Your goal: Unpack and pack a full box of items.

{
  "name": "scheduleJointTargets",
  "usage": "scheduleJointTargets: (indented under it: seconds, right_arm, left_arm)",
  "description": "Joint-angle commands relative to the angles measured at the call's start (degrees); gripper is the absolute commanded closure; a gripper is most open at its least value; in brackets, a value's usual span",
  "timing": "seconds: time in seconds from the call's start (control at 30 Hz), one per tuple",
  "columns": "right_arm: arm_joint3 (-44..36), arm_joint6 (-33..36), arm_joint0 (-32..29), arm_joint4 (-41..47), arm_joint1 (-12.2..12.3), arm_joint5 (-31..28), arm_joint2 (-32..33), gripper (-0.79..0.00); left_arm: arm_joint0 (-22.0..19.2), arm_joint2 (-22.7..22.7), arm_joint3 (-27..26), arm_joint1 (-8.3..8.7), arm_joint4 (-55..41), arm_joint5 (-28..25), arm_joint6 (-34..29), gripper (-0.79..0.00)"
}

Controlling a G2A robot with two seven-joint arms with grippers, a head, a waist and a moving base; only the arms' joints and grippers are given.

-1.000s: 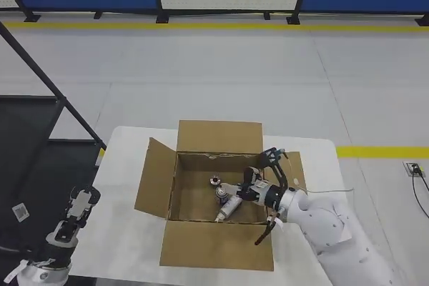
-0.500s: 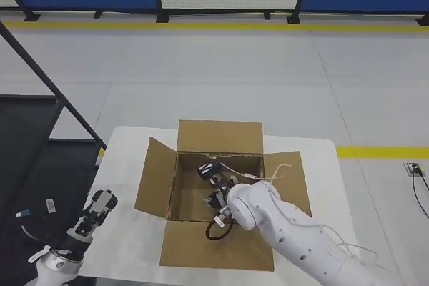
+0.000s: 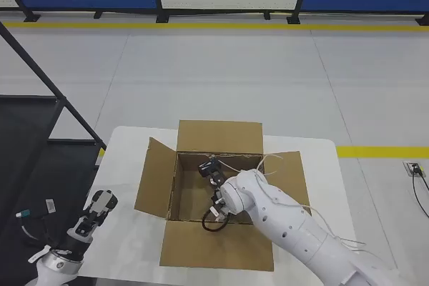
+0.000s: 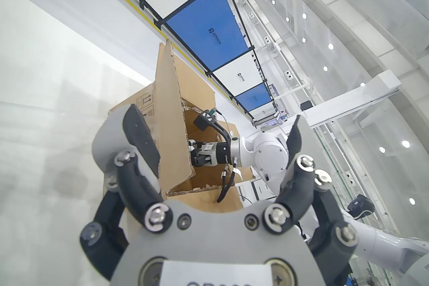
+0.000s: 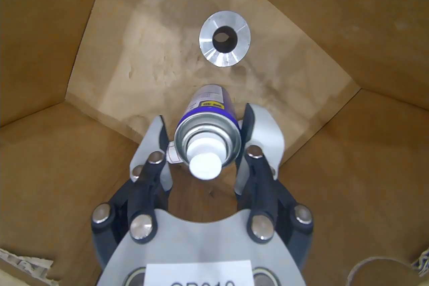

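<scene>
A white table [image 3: 129, 214] stands on a pale floor crossed by a yellow line, with an open cardboard box [image 3: 218, 250] near its middle. Deep in that box, the right gripper [image 5: 205, 119] has its jaws closing around a spray can [image 5: 209, 136]. The pads are on either side of the can and its white cap [image 5: 205, 166] faces the wrist, an approach that looks meant for lifting it straight out. Beyond the can's far end a metal ring [image 5: 224, 42] lies flat on the box's inner panel, apart from the can and probably next in line. At the table's left edge, toward the near corner, the left gripper [image 4: 216, 121] hangs spread wide and empty, facing the box's left flap, seemingly parked clear of the work.
</scene>
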Motion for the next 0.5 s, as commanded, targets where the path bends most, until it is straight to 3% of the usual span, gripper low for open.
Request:
scheduleJointTargets:
  seconds: [0.0,0.1,0.2,0.3,0.47]
  right_arm:
    - [0.3,-1.04,0.04,0.22,-0.21,-0.42,0.53,0.0]
    - [-1.71,-2.4,-0.79,-0.21,0.28,-0.79,2.39,0.0]
    - [-9.37,-4.34,-4.09,-2.29,2.01,-1.12,5.81,0.0]
    - [-22.05,-4.54,-10.29,-7.59,5.03,0.35,11.92,0.0]
    - [-46.58,-2.91,-25.6,-18.22,9.53,3.29,23.9,0.0]
  left_arm:
    - [0.0,0.0,0.0,0.0,0.0,0.0,0.0,-0.785]
    - [0.0,0.0,0.0,0.0,0.0,0.0,0.0,-0.785]
    - [0.0,0.0,0.0,0.0,0.0,0.0,0.0,-0.785]
    - [0.0,0.0,0.0,0.0,0.0,0.0,0.0,-0.785]
    - [0.0,0.0,0.0,0.0,0.0,0.0,0.0,-0.785]
